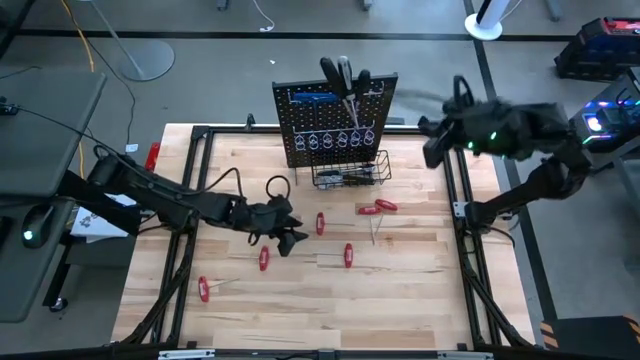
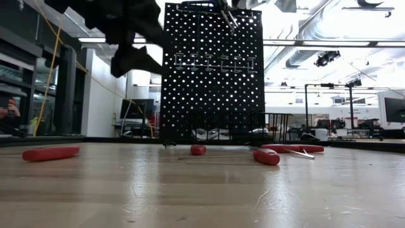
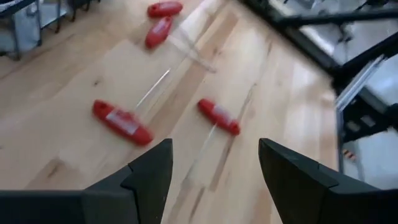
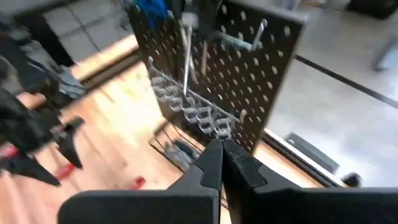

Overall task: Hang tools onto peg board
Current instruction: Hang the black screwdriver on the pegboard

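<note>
The black peg board stands upright at the table's far middle. A blue tool and black-handled tools hang on it, and a wire basket is at its foot. Several red-handled tools lie flat on the wood, among them one, one and one. My left gripper is open and empty above the table, left of the middle; two red tools lie just beyond its fingers. My right gripper is shut and empty, raised to the right of the board.
Two more red tools lie right of the middle, and one lies near the front left. A dark metal frame runs along the table's edges. The near half of the wooden top is mostly bare.
</note>
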### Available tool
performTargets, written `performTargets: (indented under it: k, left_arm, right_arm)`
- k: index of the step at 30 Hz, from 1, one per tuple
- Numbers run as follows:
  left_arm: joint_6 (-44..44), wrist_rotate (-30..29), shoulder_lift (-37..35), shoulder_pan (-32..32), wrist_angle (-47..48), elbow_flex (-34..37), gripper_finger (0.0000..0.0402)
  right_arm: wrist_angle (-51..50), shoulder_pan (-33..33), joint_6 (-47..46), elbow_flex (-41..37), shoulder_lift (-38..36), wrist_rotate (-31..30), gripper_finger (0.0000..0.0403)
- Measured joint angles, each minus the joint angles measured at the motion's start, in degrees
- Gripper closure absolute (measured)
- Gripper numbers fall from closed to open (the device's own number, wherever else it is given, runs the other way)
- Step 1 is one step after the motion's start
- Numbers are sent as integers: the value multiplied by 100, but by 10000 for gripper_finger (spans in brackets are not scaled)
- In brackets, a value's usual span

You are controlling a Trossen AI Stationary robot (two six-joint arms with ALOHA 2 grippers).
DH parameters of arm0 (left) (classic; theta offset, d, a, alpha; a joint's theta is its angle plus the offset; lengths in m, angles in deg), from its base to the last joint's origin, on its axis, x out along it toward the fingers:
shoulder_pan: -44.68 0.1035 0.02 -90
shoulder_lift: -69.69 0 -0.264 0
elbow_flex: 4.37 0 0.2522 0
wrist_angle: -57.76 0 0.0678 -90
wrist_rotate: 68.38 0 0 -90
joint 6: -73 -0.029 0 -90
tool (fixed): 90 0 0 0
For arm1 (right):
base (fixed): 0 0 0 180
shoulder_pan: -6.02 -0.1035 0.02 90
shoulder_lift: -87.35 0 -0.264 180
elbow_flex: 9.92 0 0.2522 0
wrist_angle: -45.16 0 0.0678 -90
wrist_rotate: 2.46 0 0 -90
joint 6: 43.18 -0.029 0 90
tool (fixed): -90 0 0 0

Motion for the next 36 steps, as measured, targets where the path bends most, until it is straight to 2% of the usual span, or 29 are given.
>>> performTargets:
  k: [5,9,16,36]
  left_arm:
    - [-143,391,-286,63,869,-84,172]
    - [-149,307,-542,53,1503,-169,172]
    - [-163,-153,-737,62,1552,-171,172]
    - [-248,-127,-737,50,1615,-171,172]
  right_arm:
    - [-282,-568,-426,0,122,-912,403]
    - [-273,-673,-435,0,188,-1186,403]
    - [-284,-668,-437,0,185,-1249,403]
    - [-271,-667,-500,0,182,-1298,403]
